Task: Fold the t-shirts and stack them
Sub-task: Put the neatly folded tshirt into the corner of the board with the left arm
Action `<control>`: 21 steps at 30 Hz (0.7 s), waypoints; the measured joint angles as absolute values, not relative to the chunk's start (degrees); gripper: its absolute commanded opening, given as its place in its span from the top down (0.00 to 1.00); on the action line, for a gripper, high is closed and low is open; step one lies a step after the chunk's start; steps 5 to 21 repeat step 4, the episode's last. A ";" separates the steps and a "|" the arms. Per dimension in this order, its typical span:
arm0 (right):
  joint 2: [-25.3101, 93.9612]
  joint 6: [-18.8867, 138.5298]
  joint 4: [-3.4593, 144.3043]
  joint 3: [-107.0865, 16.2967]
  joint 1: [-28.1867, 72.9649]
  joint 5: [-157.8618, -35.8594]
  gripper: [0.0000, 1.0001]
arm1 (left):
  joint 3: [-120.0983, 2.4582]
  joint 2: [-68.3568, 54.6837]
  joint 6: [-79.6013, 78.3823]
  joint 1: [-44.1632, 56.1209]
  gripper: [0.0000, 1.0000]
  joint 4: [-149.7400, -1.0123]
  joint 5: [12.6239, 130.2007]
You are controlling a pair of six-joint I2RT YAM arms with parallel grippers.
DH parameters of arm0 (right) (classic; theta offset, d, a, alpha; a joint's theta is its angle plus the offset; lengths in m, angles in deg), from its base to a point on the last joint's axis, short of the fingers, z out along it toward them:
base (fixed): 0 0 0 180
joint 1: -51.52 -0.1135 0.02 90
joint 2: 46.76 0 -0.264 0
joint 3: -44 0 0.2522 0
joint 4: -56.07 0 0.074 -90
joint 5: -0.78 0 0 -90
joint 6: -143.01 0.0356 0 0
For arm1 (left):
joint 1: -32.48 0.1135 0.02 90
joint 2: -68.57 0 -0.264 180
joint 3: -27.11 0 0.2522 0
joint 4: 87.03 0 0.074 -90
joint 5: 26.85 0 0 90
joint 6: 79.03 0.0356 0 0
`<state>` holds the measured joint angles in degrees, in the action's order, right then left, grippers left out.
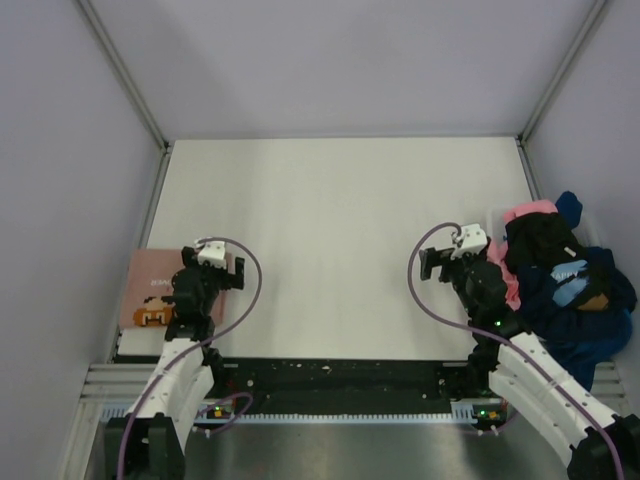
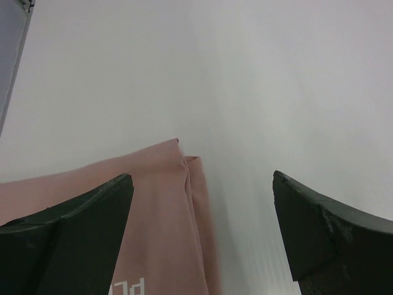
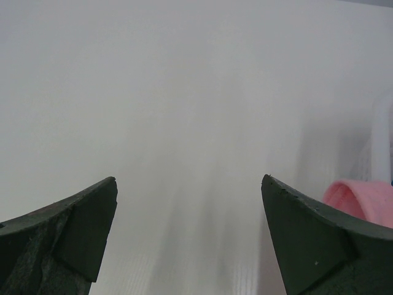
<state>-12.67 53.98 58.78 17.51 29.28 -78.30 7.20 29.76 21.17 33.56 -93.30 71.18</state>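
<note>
A folded dusty rose-pink t-shirt [image 1: 152, 282] with an orange-brown pixel figure lies at the table's near left edge. Its corner shows in the left wrist view [image 2: 166, 203], partly under the left finger. My left gripper [image 1: 237, 272] is open and empty just right of it, above the table. A pile of unfolded t-shirts [image 1: 560, 285], bright pink, black, navy and light blue, lies at the right edge. My right gripper [image 1: 428, 264] is open and empty, just left of the pile. A bright pink fold [image 3: 359, 198] shows in the right wrist view.
The white table top [image 1: 340, 240] is walled by pale panels at the left, back and right. A black strip and metal rail [image 1: 330, 385] run along the near edge between the arm bases.
</note>
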 measured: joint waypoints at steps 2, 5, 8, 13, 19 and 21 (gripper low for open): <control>-12.67 53.96 58.73 17.51 29.28 -78.30 0.01 | 7.20 29.65 21.19 33.56 0.01 -93.61 71.18; -12.73 53.98 58.73 17.51 29.28 -78.30 0.01 | 7.20 29.65 21.34 33.56 0.01 -93.70 71.18; -12.73 53.98 58.73 17.51 29.28 -78.30 0.01 | 7.20 29.65 21.34 33.56 0.01 -93.70 71.18; -12.73 53.98 58.73 17.51 29.28 -78.30 0.01 | 7.20 29.65 21.34 33.56 0.01 -93.70 71.18; -12.73 53.98 58.73 17.51 29.28 -78.30 0.01 | 7.20 29.65 21.34 33.56 0.01 -93.70 71.18; -12.73 53.98 58.73 17.51 29.28 -78.30 0.01 | 7.20 29.65 21.34 33.56 0.01 -93.70 71.18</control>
